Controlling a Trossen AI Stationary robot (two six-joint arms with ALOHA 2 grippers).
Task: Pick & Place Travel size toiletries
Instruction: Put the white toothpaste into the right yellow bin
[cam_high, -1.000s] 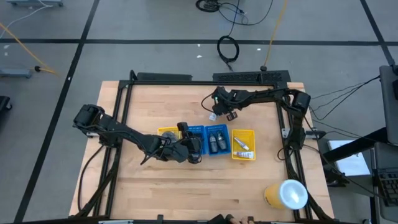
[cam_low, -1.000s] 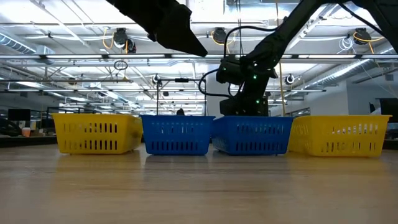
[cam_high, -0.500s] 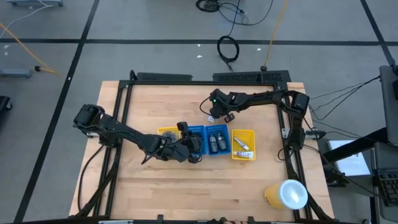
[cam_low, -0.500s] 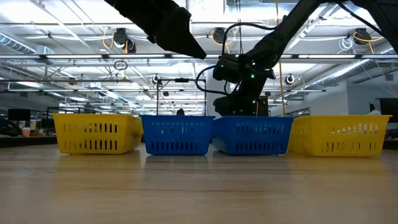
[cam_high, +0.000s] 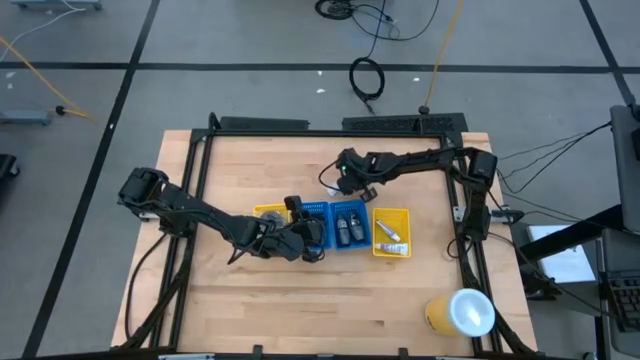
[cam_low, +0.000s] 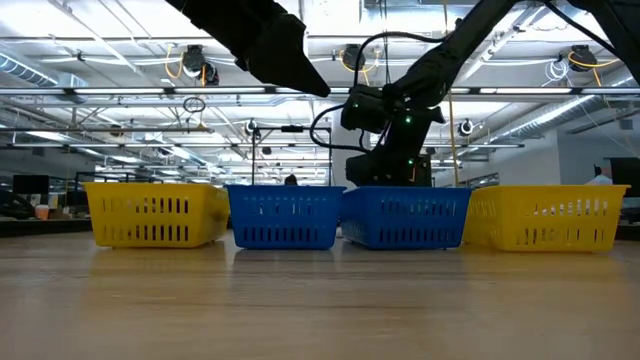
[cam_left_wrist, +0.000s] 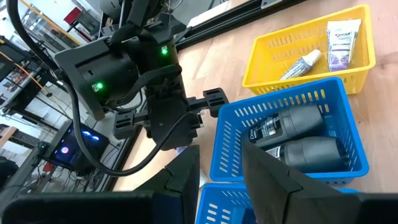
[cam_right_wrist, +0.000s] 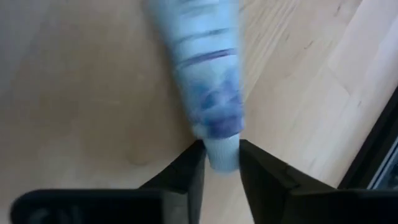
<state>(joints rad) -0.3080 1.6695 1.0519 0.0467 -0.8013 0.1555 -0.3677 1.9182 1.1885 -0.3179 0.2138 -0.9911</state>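
Observation:
Behind the blue trays, a small white tube with blue print (cam_right_wrist: 205, 68) lies on the wood and shows as a pale bit (cam_high: 329, 180). My right gripper (cam_high: 343, 181) slants down at it, shut on the tube's cap end. My left gripper (cam_left_wrist: 221, 163) hangs open over the left blue tray (cam_high: 315, 218), with nothing between its fingers. The right blue tray (cam_left_wrist: 348, 168) holds two dark bottles (cam_left_wrist: 298, 134). White tubes (cam_left_wrist: 301, 62) lie in the right yellow tray (cam_high: 391, 232). My right gripper pinches the tube's pale cap end (cam_right_wrist: 222, 152) between its two fingers (cam_right_wrist: 189, 165). The fingers come slanting down from the table's right and far side, in line with the tube. The tube's body stretches away from the fingertips over the wood; whether it rests there I cannot tell.
Four trays stand in a row at mid-table: yellow (cam_high: 268, 212), blue, blue (cam_high: 348, 226), yellow. A large yellow-and-white cylinder (cam_high: 460, 312) stands near the front right corner. A black frame (cam_high: 300, 131) runs round the table. Bare wood lies in front of and behind the trays.
My right gripper has moved a little toward the table's front edge, behind the blue trays. The pale tube by its fingers now shows farther left.

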